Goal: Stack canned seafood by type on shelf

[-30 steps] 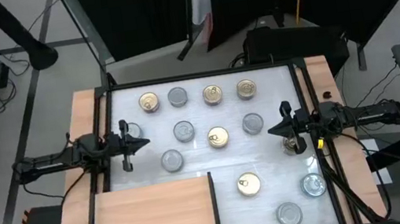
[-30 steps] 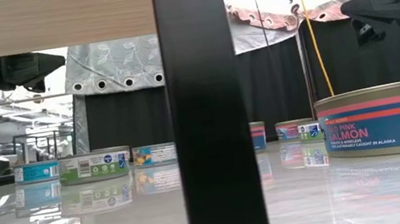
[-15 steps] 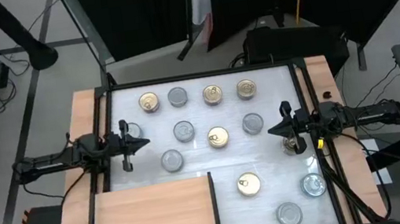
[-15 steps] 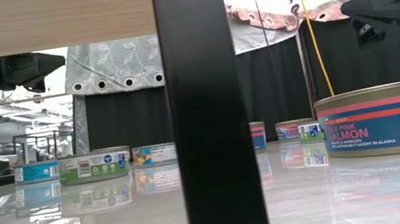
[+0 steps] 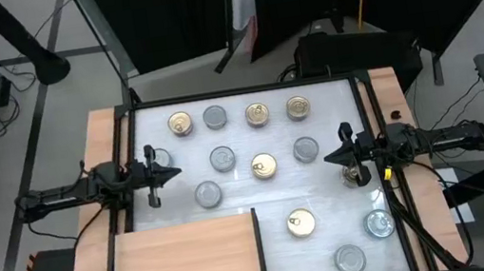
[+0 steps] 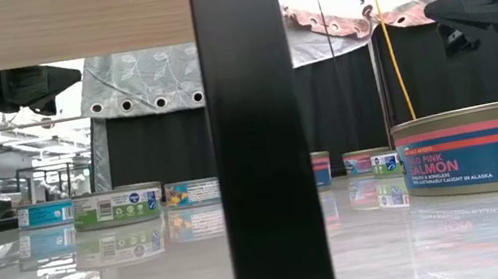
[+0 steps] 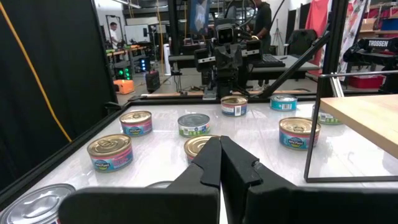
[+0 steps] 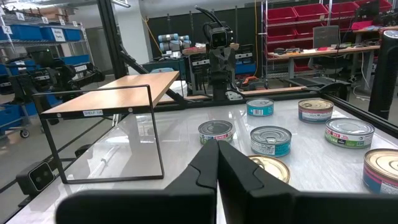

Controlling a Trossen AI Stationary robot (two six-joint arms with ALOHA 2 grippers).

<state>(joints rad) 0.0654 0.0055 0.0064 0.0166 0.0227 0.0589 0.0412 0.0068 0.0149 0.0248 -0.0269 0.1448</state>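
Nothing started yet: approx a dozen tins scattered on the white desk [image 5: 250, 192], none on the shelf [image 5: 188, 257], which stands at the near-left corner w/ bare wooden top on a thin dark frame.

Left tool [image 5: 174, 173] hangs over the left edge, fingers pressed together, holding nothing. Right tool [image 5: 329, 157] mirrors it at the right edge, also pressed together, empty.

Risks from here:
- Mixing types. Gold pull-tab tins, e.g. centre one [image 5: 264, 165], sit among silver-lid tins, e.g. [image 5: 222, 159]; labels differ too, so sorting by lid alone could put wrong kinds together.
- Tins are low and flat; a pinch across the rim prob slips, esp on the glossy desk, sliding the tin instead of lifting.
- Tight cluster mid-desk: opening fingers near one tin could knock its neighbour.
- One tin lies right under the right tool, partly hidden; easy to miss or bump.
- Shelf frame: clipping the dark edge on approach could shift the shelf or topple a stack.
- Off-centre stacking → tins slide off.
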